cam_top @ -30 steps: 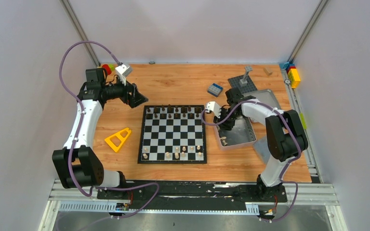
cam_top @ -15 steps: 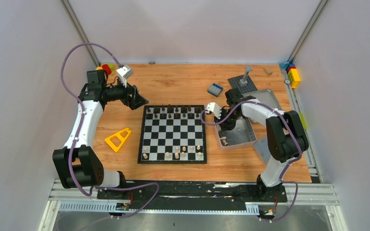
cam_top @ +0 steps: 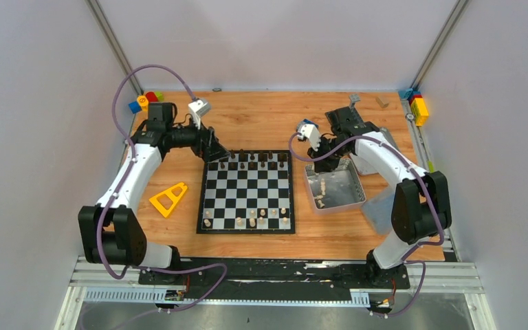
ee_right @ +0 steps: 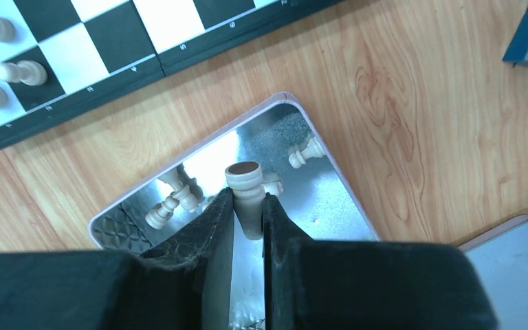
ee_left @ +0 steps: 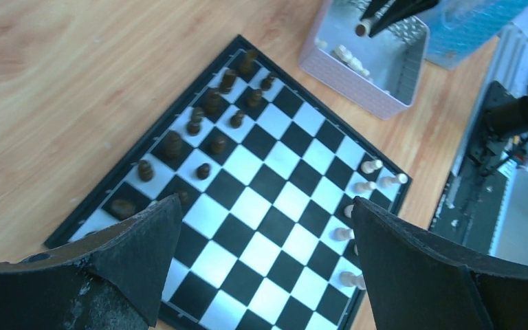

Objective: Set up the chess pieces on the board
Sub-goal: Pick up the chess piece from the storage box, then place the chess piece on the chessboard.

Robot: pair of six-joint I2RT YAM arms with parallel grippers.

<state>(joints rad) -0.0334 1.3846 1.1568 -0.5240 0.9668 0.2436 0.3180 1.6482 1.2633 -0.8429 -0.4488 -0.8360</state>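
**Right gripper** (ee_right: pixel 247 201): jaws drawn in narrowly on one pale chess piece (ee_right: pixel 245 180), which is held over the inside of the metal tin (ee_right: pixel 330 199).

**Left gripper** (ee_left: pixel 265 206): jaws spread wide, nothing held. It is poised over the far left corner of the board (ee_left: pixel 268 182).

**Board:** laid flat on the table (cam_top: pixel 261 120), just left of the tin.

**Dark chess pieces** (cam_top: pixel 247 159): stood along the board's two far rows.

**Pale chess pieces** (cam_top: pixel 251 218): a handful are stood on the two near rows, mostly toward the right.

**Loose pale pieces** (cam_top: pixel 322 194): several are lying on their sides in the tin.

**Yellow triangular frame** (cam_top: pixel 168 198): lying on the table to the left of the board.
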